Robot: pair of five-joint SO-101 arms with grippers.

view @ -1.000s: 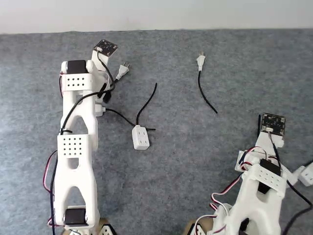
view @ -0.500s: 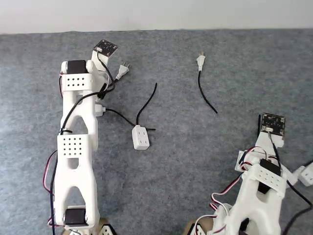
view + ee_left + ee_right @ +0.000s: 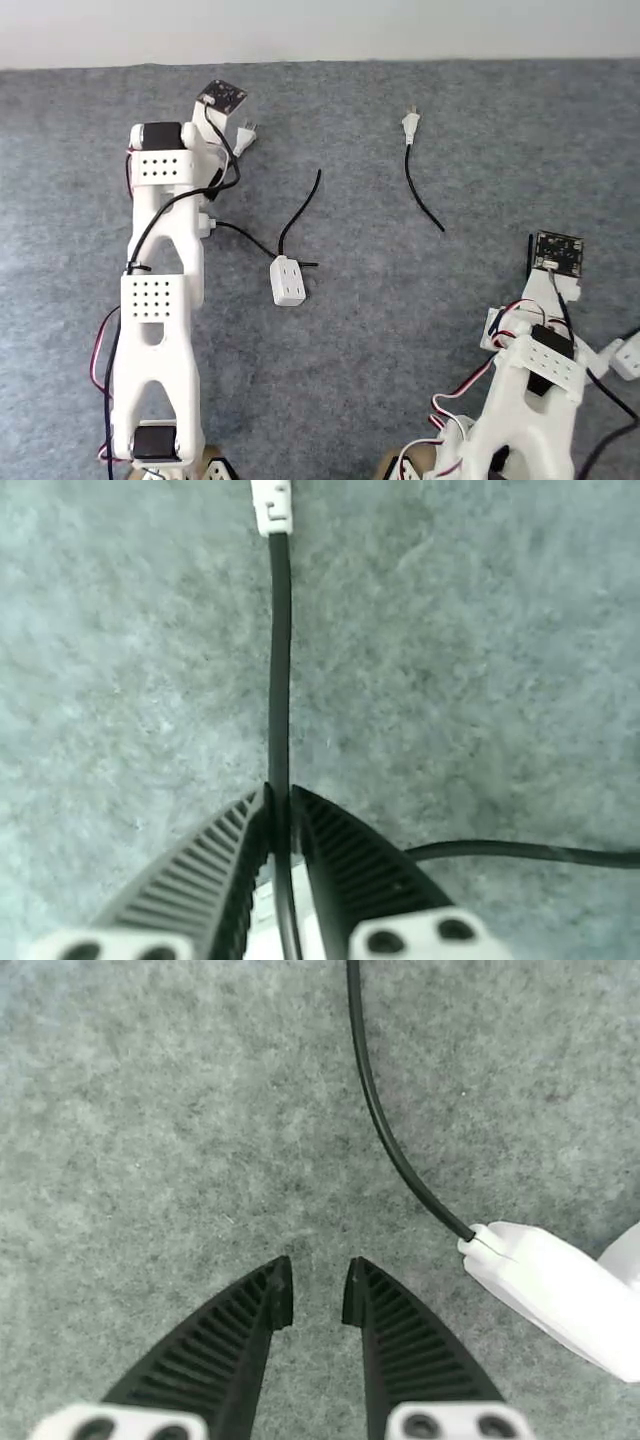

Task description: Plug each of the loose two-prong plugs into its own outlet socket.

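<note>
A white two-prong plug [image 3: 243,135] lies at the far left of the grey carpet, beside my left arm [image 3: 160,165]. In the left wrist view my left gripper [image 3: 280,798] is shut on this plug's black cable [image 3: 279,660], a short way behind the white plug body [image 3: 272,505]. A white outlet socket [image 3: 287,280] lies mid-table with its own black cable. A second plug [image 3: 409,122] with a short black cable rests far centre. My right gripper [image 3: 317,1292] hovers over bare carpet, open a little and holding nothing, next to another white outlet [image 3: 555,1295].
The second outlet [image 3: 628,357] sits at the right edge beside my right arm [image 3: 535,365]. Its black cable [image 3: 385,1130] runs away across the carpet. Another stretch of black cable [image 3: 520,852] lies close to the left gripper. A pale wall borders the far side.
The left arm shifted slightly, and the held plug moved a little farther away and to the left. The right arm, the second plug and the outlets kept still.
</note>
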